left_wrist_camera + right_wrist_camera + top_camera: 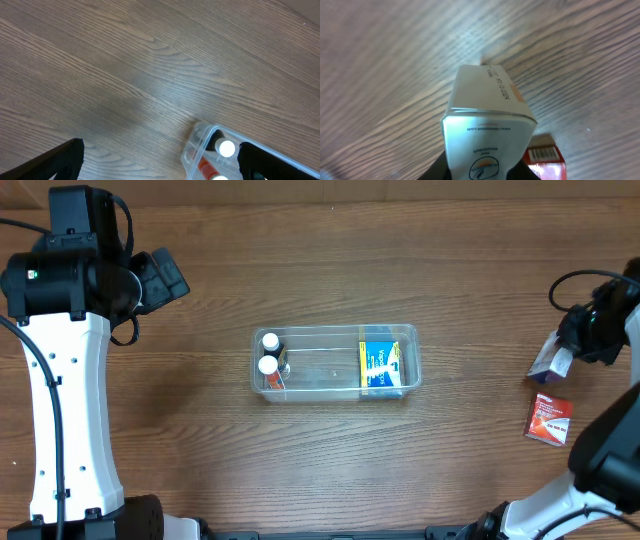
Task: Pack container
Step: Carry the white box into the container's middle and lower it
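The clear container sits mid-table. It holds two white-capped bottles at its left end and a blue box at its right end. Its left corner shows in the left wrist view. My left gripper is open and empty, up and to the left of the container. My right gripper is at the far right, shut on a white box and holding it above the table; the box also shows in the overhead view.
A red box lies flat on the table just in front of my right gripper. It also shows under the held box in the right wrist view. The table is bare brown wood.
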